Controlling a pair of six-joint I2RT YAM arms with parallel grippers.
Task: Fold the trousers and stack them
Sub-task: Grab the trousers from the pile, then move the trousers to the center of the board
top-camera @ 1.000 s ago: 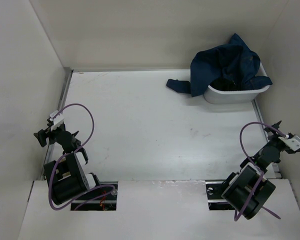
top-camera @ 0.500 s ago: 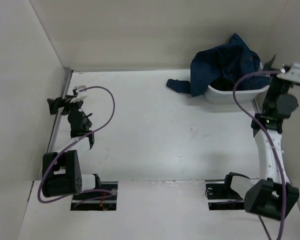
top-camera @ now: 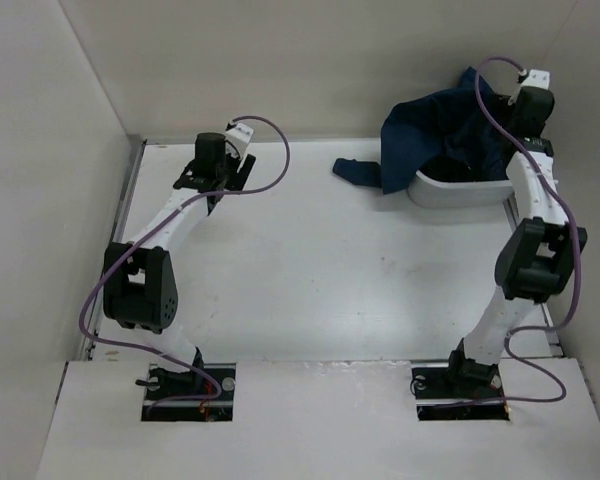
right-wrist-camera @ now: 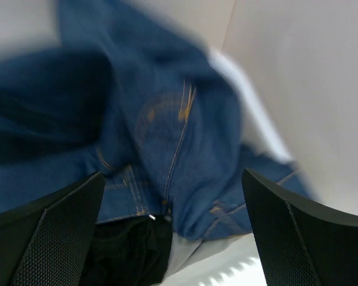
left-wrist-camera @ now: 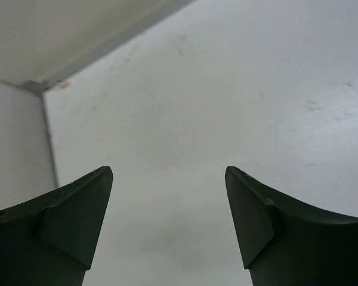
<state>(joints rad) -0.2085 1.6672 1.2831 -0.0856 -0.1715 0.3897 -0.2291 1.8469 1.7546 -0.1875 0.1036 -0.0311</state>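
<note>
**Both arms stretched out, jeans still heaped in the tub**

The white table (top-camera: 310,260) is smooth and matte, with a few faint scuffs, and pale walls (top-camera: 280,60) box it in.

Half a second ago the left arm (top-camera: 165,225) stood along the left edge. Now it reaches up towards the back left corner. The right arm (top-camera: 535,200) was beside the tub then and now stretches straight up the right edge and over it. A second ago both were folded low by their bases.

The trousers (top-camera: 440,125) have not moved. They lie in a crumpled heap of dark blue denim in and over the tub at the back right corner, with one end spilling left onto the table. From the right wrist the cloth shows orange-tan seams and a curved stitched line, though that view is blurred.

The tub (top-camera: 460,190) is white plastic with rounded corners and a smooth rim, and it sits where it did.

A smaller black garment (right-wrist-camera: 128,250) lies under the denim inside it.

The left gripper (left-wrist-camera: 167,173) has its dark, wedge-shaped fingers (left-wrist-camera: 77,202) spread wide, with only bare table between them. The right gripper (right-wrist-camera: 172,174) is also spread wide. Its fingers (right-wrist-camera: 53,226) have mesh-textured inner faces, and it hangs above the trousers with nothing in its grip.
</note>
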